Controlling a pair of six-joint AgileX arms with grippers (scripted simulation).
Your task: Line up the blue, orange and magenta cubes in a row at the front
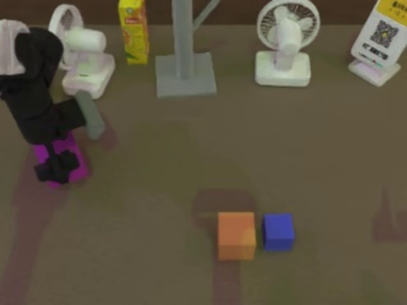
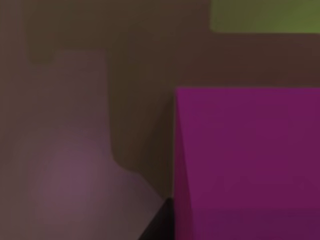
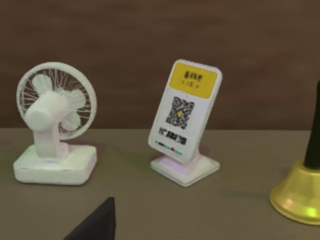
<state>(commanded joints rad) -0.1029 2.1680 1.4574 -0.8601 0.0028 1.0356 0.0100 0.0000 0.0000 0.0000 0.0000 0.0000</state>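
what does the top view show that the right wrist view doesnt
Only the top view shows the left gripper over the magenta cube, the orange cube and blue cube side by side at the front, a juice carton, a grey stand and a second fan. Only the right wrist view shows a brass bell. Both show the QR sign and the fan beside it.

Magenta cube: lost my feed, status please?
Left claw down over matte magenta cube, far left. Matte orange cube and blue cube paired at front. Path clear.

Brown table point(image 1: 305, 159) under soft light, dark brown wall point(image 3: 150, 40) behind, faint shadows across the tabletop, greenish patch near the front.
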